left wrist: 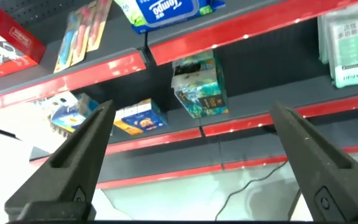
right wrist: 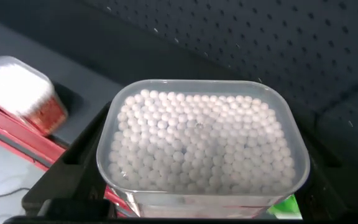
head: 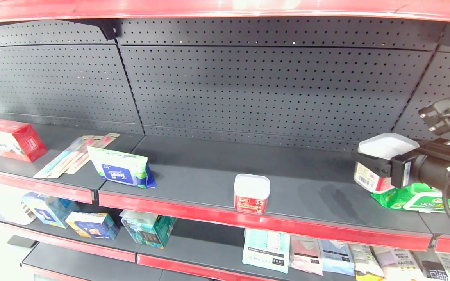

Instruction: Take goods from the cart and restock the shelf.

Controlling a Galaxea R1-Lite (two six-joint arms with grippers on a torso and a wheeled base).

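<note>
Held tub: clear, white swabs, upright, clamped between fingers of the right gripper.
Second tub: alike, upright, well left of them.

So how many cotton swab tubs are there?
2. One cotton swab tub stands at the front edge of the shelf; the other tub is held in the robot's right hand, above the green wipes pack. More may be hidden.

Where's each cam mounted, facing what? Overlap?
Head: on the head, facing forward-down at the shelf; right gripper shows clamping a swab box.
Left wrist: on that wrist, looking past the open left gripper at lower shelf tiers.
Right wrist: on that wrist, looking down onto the swab box's top.
Shared: head and right wrist both show the second swab box.
</note>
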